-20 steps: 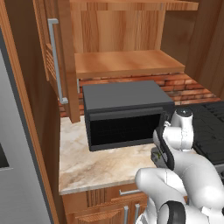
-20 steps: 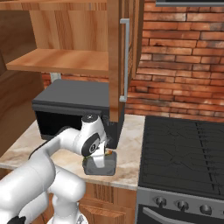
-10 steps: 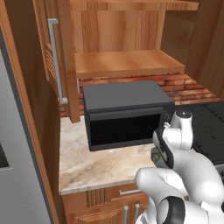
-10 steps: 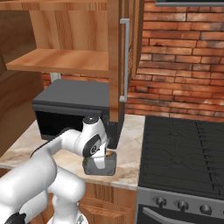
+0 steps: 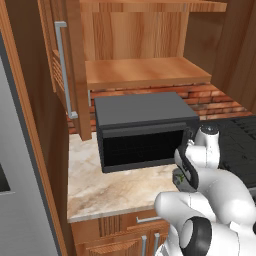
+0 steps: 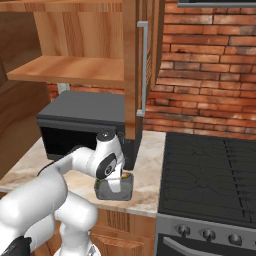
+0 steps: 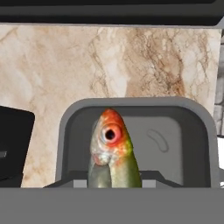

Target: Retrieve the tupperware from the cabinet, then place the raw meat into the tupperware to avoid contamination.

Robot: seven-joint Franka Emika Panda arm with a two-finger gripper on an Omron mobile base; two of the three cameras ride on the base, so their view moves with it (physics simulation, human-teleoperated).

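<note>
Two-finger gripper (image 6: 118, 181) pinches small greenish-silver fish with orange-red head (image 7: 112, 151), held level over open dark grey rectangular tupperware tub (image 7: 192, 131) on beige marble counter (image 7: 65, 65), near black microwave (image 5: 142, 127).

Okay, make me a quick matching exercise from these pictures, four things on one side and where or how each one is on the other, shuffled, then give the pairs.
Things:
1. raw meat
2. tupperware
3. microwave
4. cabinet

States or places:
A. doors open, shelf bare
B. on the counter beside the stove
C. head over the tub
D. on the counter under the shelf

Pairs: 1-C, 2-B, 3-D, 4-A
</note>
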